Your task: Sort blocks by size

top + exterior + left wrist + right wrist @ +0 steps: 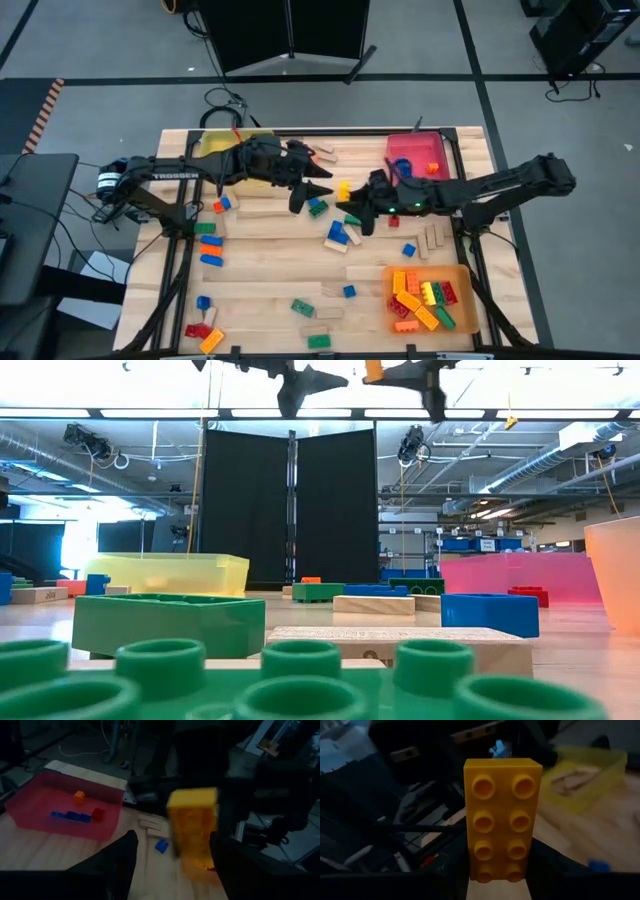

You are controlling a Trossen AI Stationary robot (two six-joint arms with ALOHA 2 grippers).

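Note:
My right gripper [500,875] is shut on a yellow eight-stud brick [502,820] and holds it above the table's middle [343,189]. My left gripper [312,190] is open and empty, just left of the brick and facing it. In the left wrist view its fingers [120,857] stand wide apart with the brick [192,827] ahead of them. Many other blocks lie loose on the table: green [317,208], blue [337,233] and tan wooden ones [436,236]. My right gripper pinches the yellow brick by its two long sides, near one end [475,870], between its two fingers. The fingers come from the table's right and lie along the brick. The brick sticks out past the fingertips, studs toward the wrist camera, lifted clear of the table.
A yellow tray [215,147] with wooden pieces stands at the far left. A red tray [402,148] with small bricks is at the far right. An orange tray [458,275] with large bricks is at the near right. More bricks lie near the front left corner [205,332].

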